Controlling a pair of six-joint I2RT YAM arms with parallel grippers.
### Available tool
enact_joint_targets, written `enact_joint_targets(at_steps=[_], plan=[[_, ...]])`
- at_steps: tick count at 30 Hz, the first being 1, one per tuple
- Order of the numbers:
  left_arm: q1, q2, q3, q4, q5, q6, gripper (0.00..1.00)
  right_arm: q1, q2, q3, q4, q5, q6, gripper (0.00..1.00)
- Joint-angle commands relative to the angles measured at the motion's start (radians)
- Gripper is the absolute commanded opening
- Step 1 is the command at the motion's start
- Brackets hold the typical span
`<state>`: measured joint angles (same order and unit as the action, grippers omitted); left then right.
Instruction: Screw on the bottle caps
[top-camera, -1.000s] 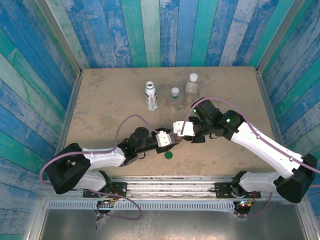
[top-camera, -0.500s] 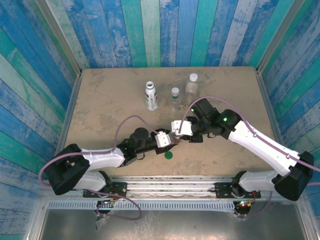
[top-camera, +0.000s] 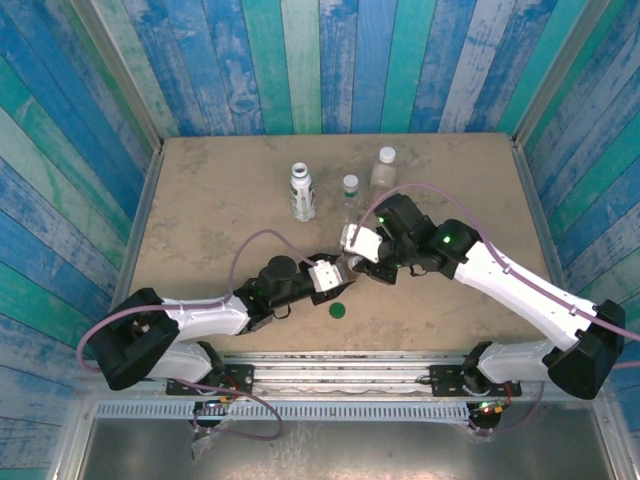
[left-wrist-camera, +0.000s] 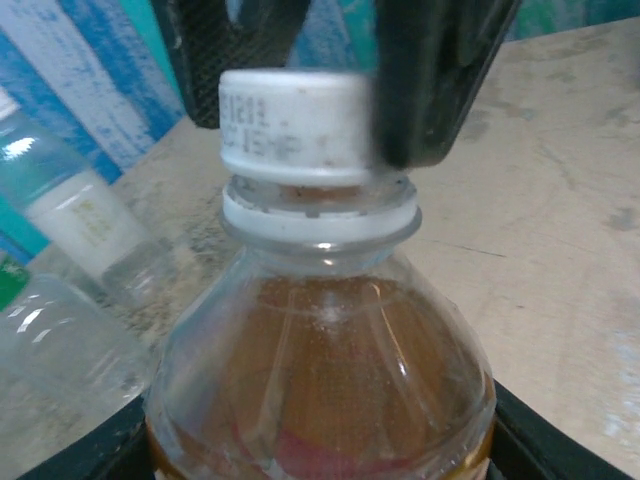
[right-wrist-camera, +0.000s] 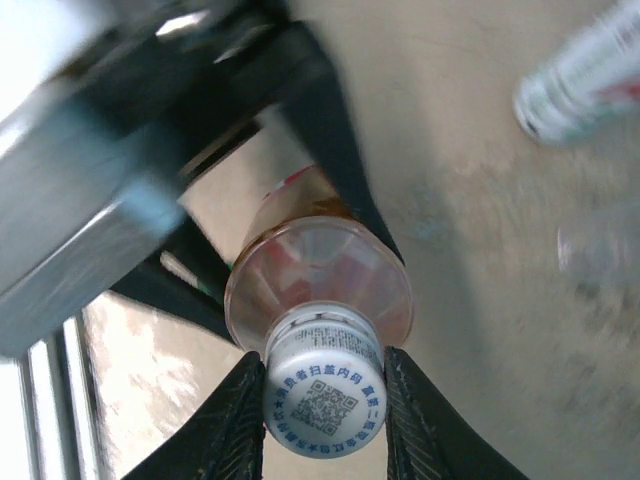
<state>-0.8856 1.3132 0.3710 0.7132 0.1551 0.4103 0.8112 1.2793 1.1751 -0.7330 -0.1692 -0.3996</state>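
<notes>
The white cap (right-wrist-camera: 323, 395) is being pinched by the right gripper (right-wrist-camera: 323, 398), whose jaws are being kept narrow, one dark finger pressed to each side of the cap. In the left wrist view the same cap (left-wrist-camera: 292, 125) is being seated on the neck of the amber bottle (left-wrist-camera: 320, 370), with a strip of thread being left bare above the collar ring. The bottle's body is being clamped lower down by the left gripper (left-wrist-camera: 320, 455), with the jaws spread about halfway around it. The bottle is being held at a slant, its long axis running from the left gripper's hold up to the cap, neck towards the right gripper.

Both grippers are being kept over the near middle of the counter (top-camera: 200, 220). A green cap (top-camera: 338, 310) is lying just nearside of the left gripper (top-camera: 335, 275). Beyond, well apart, a white-labelled bottle (top-camera: 302, 192), a small clear bottle (top-camera: 350, 195) and a larger clear bottle (top-camera: 384, 170) are standing. Open counter is being left on either side, bounded by the plank walls (top-camera: 80, 150).
</notes>
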Motion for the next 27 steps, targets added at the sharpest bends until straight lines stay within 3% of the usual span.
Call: enact_joint_targets(at_steps=[1,5,8,10,13,17,20,23,27], plan=[[-0.003,-0.026,0.014,0.104,-0.143,-0.020,0.55,-0.012,0.024,0.049,-0.027,0.226,0.699,0.14],[-0.003,0.007,0.031,0.133,-0.203,0.007,0.55,-0.002,-0.004,-0.046,0.074,0.069,1.103,0.14],[-0.003,0.011,0.033,0.122,-0.207,0.027,0.55,-0.008,-0.023,-0.044,0.091,0.060,1.099,0.21],[-0.003,-0.002,0.033,0.093,-0.200,0.039,0.55,-0.016,-0.031,-0.024,0.087,0.058,0.993,0.31],[-0.003,-0.032,0.022,0.063,-0.179,0.058,0.55,-0.032,-0.042,-0.007,0.089,0.013,0.778,0.54],[-0.003,-0.091,0.005,0.028,-0.148,0.099,0.56,-0.048,-0.095,-0.002,0.075,-0.006,0.341,0.70],[-0.002,-0.125,0.002,-0.018,-0.101,0.113,0.56,-0.050,-0.150,-0.018,0.077,0.013,0.032,0.72],[-0.003,-0.132,0.028,-0.097,-0.022,0.139,0.57,-0.049,-0.175,-0.012,0.005,-0.090,-0.311,0.71],[-0.003,-0.137,0.061,-0.172,0.026,0.175,0.56,-0.044,-0.107,0.080,-0.127,-0.076,-0.529,0.67]])
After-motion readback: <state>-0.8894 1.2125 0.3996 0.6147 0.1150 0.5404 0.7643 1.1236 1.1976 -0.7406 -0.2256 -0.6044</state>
